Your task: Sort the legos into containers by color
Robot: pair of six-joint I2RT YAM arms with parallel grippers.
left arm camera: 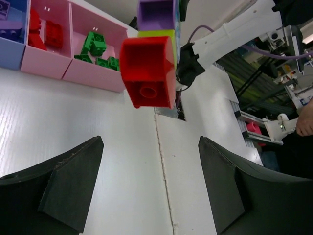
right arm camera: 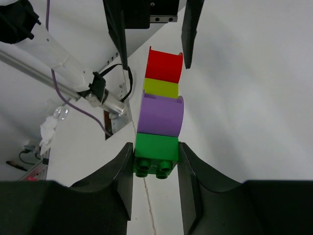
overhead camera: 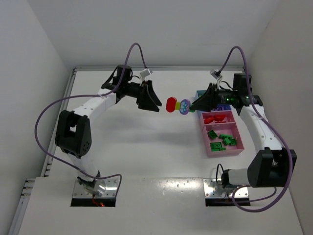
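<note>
Aloft, right end effector (right arm camera: 155, 151) pinches lego stack (right arm camera: 161, 105); left end effector (left arm camera: 150, 142) gapes, seemingly clear.

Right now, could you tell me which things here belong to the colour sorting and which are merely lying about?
Job: four-brick stack (green, purple, yellow-green, red) in the right hand; open left hand; red bricks and green bricks in pink trays; blue tray.
Not the job: purple cables; base plates.

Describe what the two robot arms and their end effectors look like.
The left arm and right arm have white tubular links, bulky black joint housings and a loose purple cable each. The left end effector and right end effector each carry two broad matte-black wedge fingers.
</note>
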